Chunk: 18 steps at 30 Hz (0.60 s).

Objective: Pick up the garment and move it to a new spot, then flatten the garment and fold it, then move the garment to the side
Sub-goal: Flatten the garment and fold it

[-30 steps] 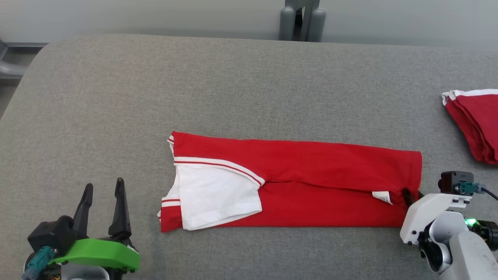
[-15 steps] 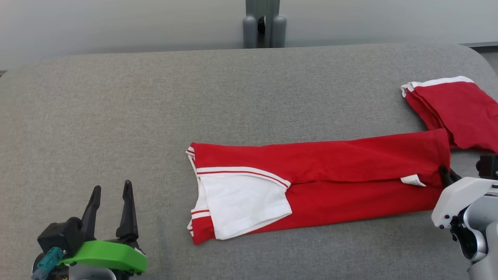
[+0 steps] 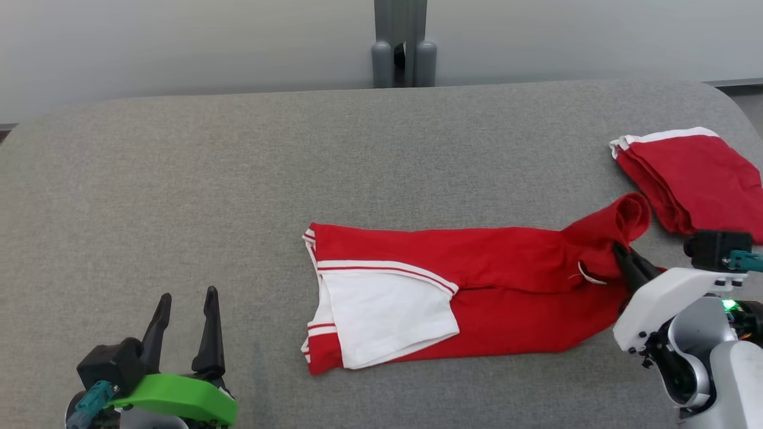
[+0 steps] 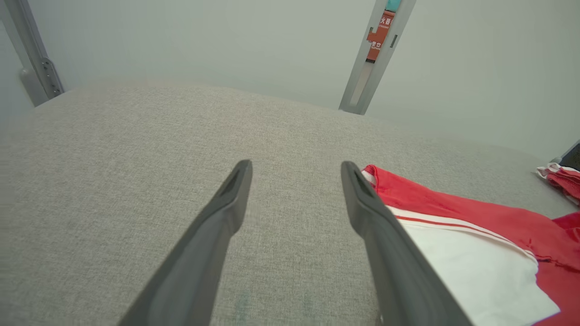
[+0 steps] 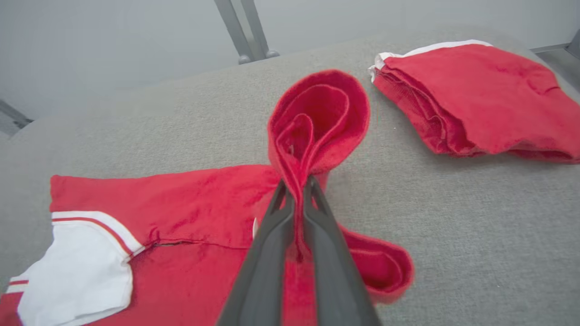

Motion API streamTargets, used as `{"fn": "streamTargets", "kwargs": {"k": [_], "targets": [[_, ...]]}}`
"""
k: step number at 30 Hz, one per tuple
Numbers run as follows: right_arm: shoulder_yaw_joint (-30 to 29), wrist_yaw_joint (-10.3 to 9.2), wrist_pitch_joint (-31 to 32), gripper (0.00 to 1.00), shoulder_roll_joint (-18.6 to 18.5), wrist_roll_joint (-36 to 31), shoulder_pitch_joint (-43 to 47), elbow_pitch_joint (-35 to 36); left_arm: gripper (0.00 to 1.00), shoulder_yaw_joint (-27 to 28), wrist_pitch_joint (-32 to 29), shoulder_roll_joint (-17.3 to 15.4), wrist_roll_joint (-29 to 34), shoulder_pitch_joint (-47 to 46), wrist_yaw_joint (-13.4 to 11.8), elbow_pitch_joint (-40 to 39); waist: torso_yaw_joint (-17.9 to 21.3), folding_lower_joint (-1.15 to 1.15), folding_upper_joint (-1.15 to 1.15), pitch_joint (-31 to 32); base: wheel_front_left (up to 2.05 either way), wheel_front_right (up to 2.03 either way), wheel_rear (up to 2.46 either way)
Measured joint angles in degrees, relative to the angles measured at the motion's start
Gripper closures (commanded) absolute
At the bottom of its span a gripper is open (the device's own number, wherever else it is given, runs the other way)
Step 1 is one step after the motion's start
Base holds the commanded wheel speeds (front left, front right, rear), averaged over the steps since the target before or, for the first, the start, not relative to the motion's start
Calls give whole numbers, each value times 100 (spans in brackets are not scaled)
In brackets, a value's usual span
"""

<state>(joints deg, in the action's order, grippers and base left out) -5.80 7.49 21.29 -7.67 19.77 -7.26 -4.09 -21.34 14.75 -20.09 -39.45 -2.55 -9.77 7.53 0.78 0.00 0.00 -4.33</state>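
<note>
The garment [image 3: 477, 280], a red shirt with white sleeves and striped trim, lies folded into a long strip across the grey table [image 3: 238, 179]. My right gripper [image 3: 623, 262] is shut on the garment's right end, which is lifted and curled into a loop [image 5: 317, 117] above the fingers [image 5: 272, 253]. In the right wrist view the gripper [image 5: 297, 190] pinches the red cloth [image 5: 181, 199] between both fingers. My left gripper [image 3: 185, 310] stands open near the front left, holding nothing, with the white sleeve [image 4: 466, 267] just right of its fingers [image 4: 376, 226].
A second folded red garment [image 3: 697, 173] lies at the table's right edge, close behind the lifted end, and appears again as a folded pile [image 5: 471, 99] in the right wrist view. A grey post [image 3: 402, 42] stands behind the table's far edge.
My right gripper has shut on the garment's right end and raised it, bunching the cloth toward the left. The head camera has shifted, so the whole scene sits differently. The left gripper stays open.
</note>
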Motion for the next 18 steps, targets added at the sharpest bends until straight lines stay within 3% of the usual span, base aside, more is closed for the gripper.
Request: {"fn": "streamTargets", "kwargs": {"k": [9, 18], "targets": [[967, 0, 44, 100, 322, 389, -42, 293, 0, -91, -57, -10, 1, -6, 22, 9, -505, 0, 0, 121, 0, 0, 0], [1712, 0, -550, 100, 476, 1102, -460, -415, 0, -186, -105, 11, 5, -54, 69, 25, -1116, 0, 0, 126, 0, 0, 0]]}}
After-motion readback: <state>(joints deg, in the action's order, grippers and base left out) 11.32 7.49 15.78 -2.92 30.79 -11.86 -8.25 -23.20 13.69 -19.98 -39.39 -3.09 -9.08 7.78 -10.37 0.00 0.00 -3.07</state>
